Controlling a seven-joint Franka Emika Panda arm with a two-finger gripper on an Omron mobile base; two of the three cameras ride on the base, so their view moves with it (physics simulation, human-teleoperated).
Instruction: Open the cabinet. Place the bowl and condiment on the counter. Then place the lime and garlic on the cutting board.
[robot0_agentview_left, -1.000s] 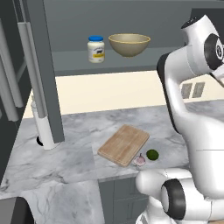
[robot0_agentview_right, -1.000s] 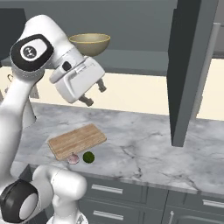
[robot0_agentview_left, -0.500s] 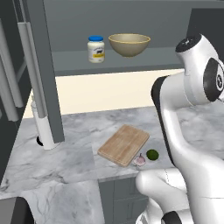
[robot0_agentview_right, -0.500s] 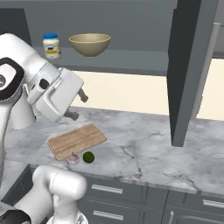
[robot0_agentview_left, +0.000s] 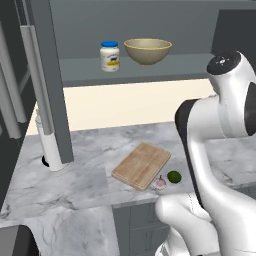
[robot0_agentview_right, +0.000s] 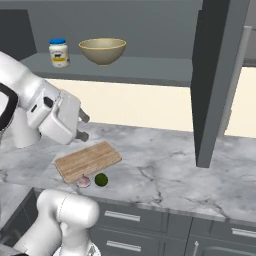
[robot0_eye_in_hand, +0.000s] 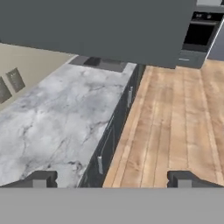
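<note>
The bowl (robot0_agentview_right: 102, 50) sat on the open cabinet's (robot0_agentview_right: 125, 70) shelf, condiment (robot0_agentview_right: 58, 52) just left of it. Both lay above and beyond my gripper (robot0_agentview_right: 82, 126), which I had low over the counter (robot0_agentview_right: 165, 175), jaws wide and empty, pointing right, away from them.

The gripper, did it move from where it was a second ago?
Yes. In the right base view the gripper has dropped from beside the bowl to just above the cutting board, open and empty.

cream backsplash (robot0_agentview_left: 125, 107), wood plank floor (robot0_eye_in_hand: 175, 122) (black oven (robot0_eye_in_hand: 199, 33) beyond).
</note>
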